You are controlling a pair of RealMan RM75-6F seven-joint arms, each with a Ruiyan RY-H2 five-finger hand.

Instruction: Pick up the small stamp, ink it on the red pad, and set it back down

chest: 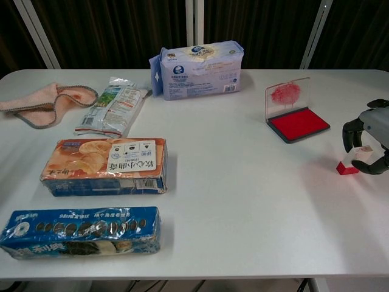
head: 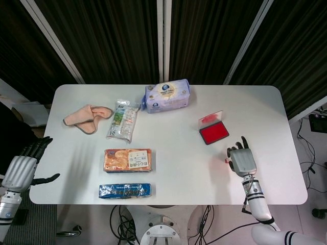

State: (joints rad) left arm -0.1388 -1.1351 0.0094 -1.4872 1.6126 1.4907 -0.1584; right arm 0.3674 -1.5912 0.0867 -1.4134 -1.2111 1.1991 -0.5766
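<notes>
On white table (head: 168,168) | dark slatted wall (head: 102,41) behind

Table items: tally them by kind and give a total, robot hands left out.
Snack packs: 3
Tissue pack: 1
Cloth: 1
Ink pad: 1
Stamp: 1
Total: 7
</notes>
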